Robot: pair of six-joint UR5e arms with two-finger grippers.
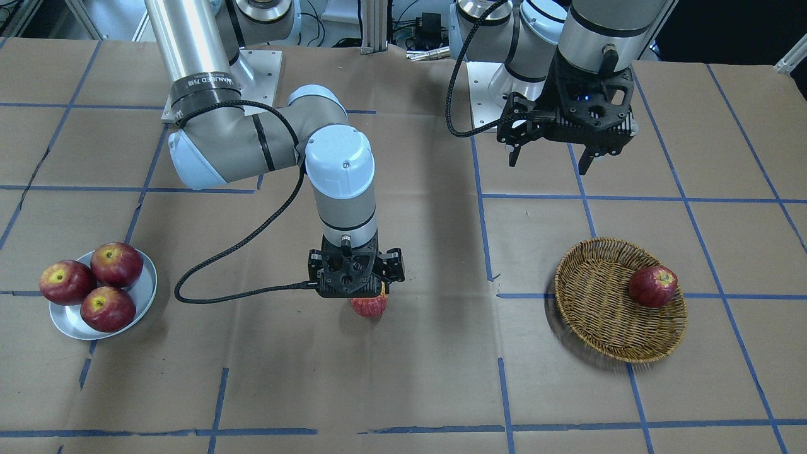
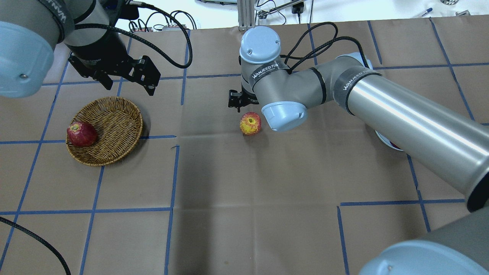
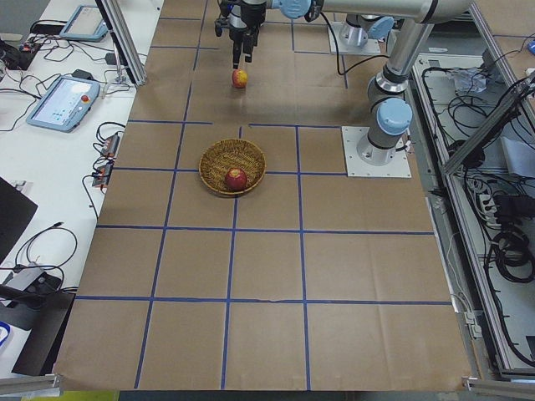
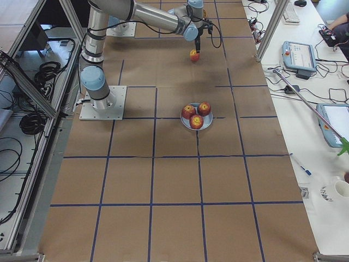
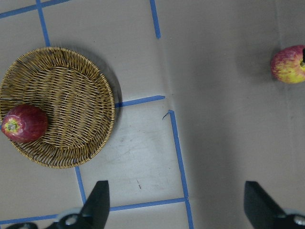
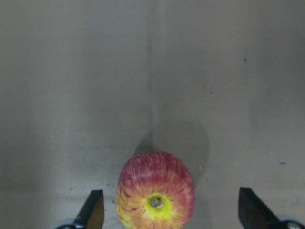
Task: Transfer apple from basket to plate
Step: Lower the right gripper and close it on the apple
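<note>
Just above the apple (image 6: 155, 195), right end effector (image 2: 236, 104) spread; left end effector (image 1: 550, 156) spread too.

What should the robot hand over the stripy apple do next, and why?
Probably lower the right gripper a little and close it on the apple. Its fingers stand open on either side of the apple, which lies on the table, not yet on the plate.

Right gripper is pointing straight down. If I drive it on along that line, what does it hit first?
Most likely the apple: it lies on the table under the right gripper, between its open jaws. How much height remains is unclear.
</note>
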